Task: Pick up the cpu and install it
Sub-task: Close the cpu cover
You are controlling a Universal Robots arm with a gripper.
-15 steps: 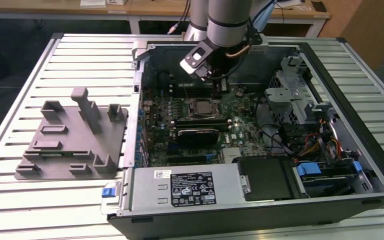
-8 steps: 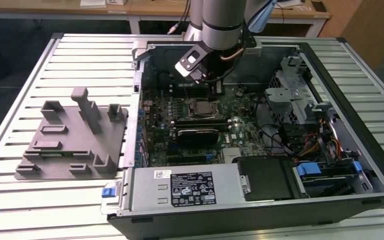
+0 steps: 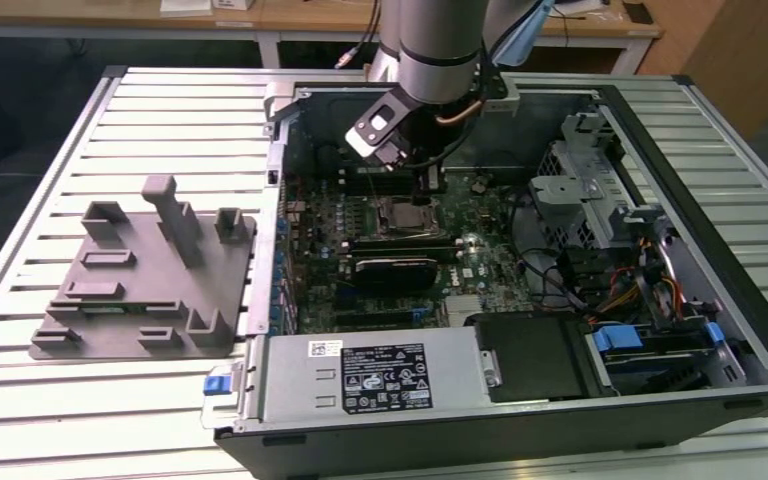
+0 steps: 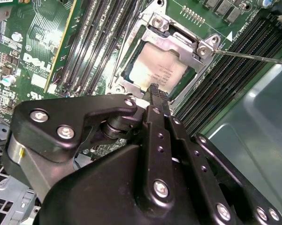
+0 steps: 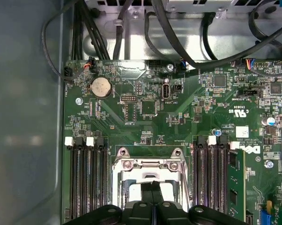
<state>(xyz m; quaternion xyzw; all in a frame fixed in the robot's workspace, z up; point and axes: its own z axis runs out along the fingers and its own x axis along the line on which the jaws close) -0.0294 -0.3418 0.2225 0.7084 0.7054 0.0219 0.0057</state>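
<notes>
- Grey plastic fixture (image 3: 144,285) sits on the slatted metal table (image 3: 37,150) at the exterior view's left. It is well apart from the arm, and I see no chip on it.
- Open computer case (image 3: 558,440) lies flat right of the fixture, with the green motherboard (image 5: 178,112) exposed inside.
- Dark memory slots (image 4: 98,42) flank the socket on both sides.
- Metal socket frame (image 4: 178,42) sits mid-board. The cpu (image 4: 150,70) lies flat inside it, pale silver top up, and looks seated.
- The frame overlaps one edge of the cpu. Cannot tell whether it is latched.
- The gripper (image 4: 154,90) hangs from the far side of the case with its tips over the socket.
- In both wrist views the fingers are pressed together, a hairline seam between them and nothing clamped.
- Key relation: the cpu is straight below the fingertips, and pale top (image 5: 170,190) shows on either side of the closed tips (image 5: 152,185).
- Cannot tell whether the tips touch the cpu or stand just above it.
- The chip is square, so no long axis matters.
- Drive cage (image 3: 598,190) and a cable bundle (image 3: 624,290) sit at the exterior view's right, apart from the arm.
</notes>
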